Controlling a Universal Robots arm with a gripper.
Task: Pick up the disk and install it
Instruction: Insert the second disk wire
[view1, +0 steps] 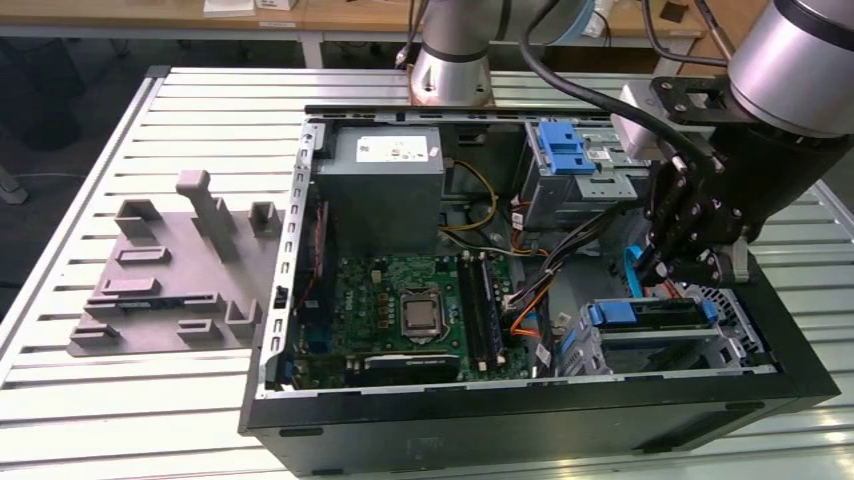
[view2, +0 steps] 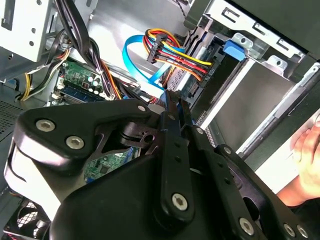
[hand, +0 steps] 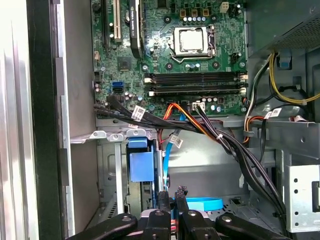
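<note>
The disk (view1: 647, 316), silver with a blue bracket, lies in the drive bay at the open computer case's corner on the exterior view's right. In the first wrist view its blue bracket (hand: 141, 167) sits in the bay slot. The second wrist view shows the disk (view2: 220, 67) edge-on in the cage. My gripper (view1: 675, 262) hangs just above the bay, holding a blue data cable (hand: 202, 204). In both wrist views the fingertips (hand: 164, 196) stand close together, shut on the blue data cable; the gripper (view2: 175, 102) is apart from the disk.
A grey power supply box (view1: 387, 185), the green motherboard (view1: 414, 310) and bundled cables (hand: 220, 140) crowd the case. An upper cage with a blue latch (view1: 567, 150) stands behind. A grey fixture plate (view1: 174, 270) lies on the slatted table. A person's hand (view2: 306, 150) is near the case.
</note>
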